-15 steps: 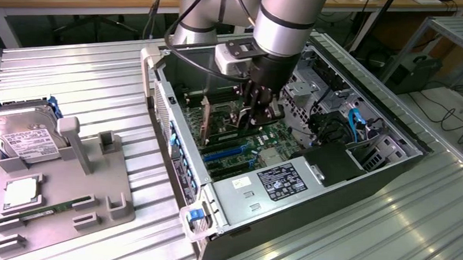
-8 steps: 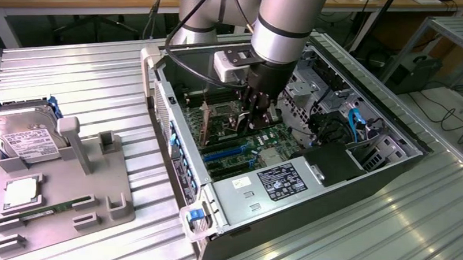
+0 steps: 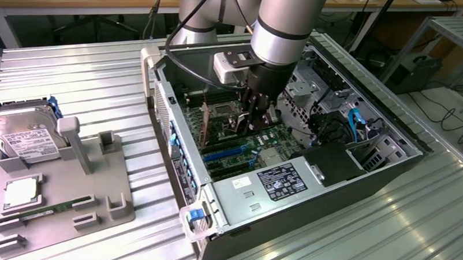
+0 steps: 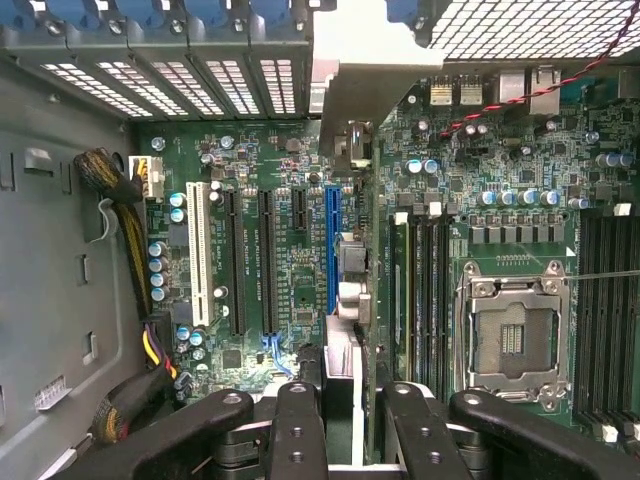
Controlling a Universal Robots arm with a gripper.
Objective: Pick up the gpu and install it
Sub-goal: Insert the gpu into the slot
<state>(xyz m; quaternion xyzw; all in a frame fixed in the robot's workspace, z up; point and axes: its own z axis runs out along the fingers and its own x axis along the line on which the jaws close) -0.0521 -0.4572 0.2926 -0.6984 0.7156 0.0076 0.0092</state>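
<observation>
Black hand (image 4: 338, 400) grips the gpu (image 4: 340, 290) edge-on (above blue slot (image 4: 331, 250)), motherboard (image 4: 270, 150) around

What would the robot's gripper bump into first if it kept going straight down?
Probably the motherboard. The gripper points down into the computer case, holding the gpu edge-on. The card's lower edge would likely meet the blue slot first, though depth is hard to judge.
</observation>
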